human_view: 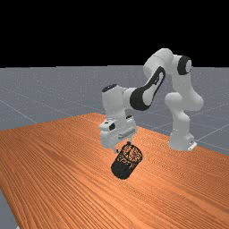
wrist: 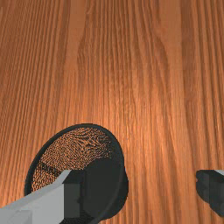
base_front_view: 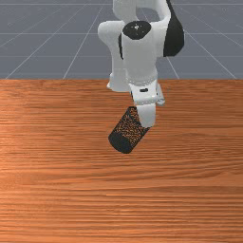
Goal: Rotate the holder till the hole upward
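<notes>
Black mesh pen holder (base_front_view: 127, 133) is tilted over the wood table (base_front_view: 118, 199), neither flat on its side nor upright. Mouth points up and to about one o'clock in both the front and far views, base (human_view: 120, 172) down toward seven. Can't tell if the base touches the wood. Relative to the gripper (human_view: 123, 148), holder sits near six o'clock in the far view, close under the fingertips. Why the slant: probably mid-tip, rim (wrist: 87, 126) propped or hooked by one side of the hand so the base can swing down; that's a guess, contact isn't clear. End effector: wide, big gap between fingers. One finger (wrist: 72, 197) overlaps the holder's mouth in the wrist view, maybe inside it or against the wall, can't say which; the other finger (wrist: 212, 188) is well apart from the holder, touching nothing. So no grip, nothing pinched. Task looks partway: hole faces partly up, needs more rotation toward twelve, then base settled on the table. Next move likely calls for a slow push or lift at the rim. Risk: with one-sided support, the holder could roll off the finger and drop back on its side.
</notes>
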Robot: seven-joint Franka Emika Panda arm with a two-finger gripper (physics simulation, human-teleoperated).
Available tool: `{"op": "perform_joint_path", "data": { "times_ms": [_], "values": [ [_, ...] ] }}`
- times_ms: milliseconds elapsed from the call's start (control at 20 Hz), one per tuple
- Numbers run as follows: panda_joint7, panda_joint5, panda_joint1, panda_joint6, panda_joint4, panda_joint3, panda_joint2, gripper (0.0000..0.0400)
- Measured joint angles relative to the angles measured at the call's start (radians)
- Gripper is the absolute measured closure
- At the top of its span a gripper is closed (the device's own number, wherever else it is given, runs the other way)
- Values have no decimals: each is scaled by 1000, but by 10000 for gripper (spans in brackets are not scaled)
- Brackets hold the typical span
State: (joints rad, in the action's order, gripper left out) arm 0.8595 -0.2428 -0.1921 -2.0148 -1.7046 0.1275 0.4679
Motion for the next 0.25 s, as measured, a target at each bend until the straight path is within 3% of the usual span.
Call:
{"op": "perform_joint_path", "data": {
  "times_ms": [100, 200, 250],
  "values": [
    [-7, -4, -4, -32, -20, -2, 6, 11],
    [-50, -11, -30, -150, -100, -1, -32, 4],
    [-52, 33, -46, -140, -89, 6, -27, 3]
  ]
}}
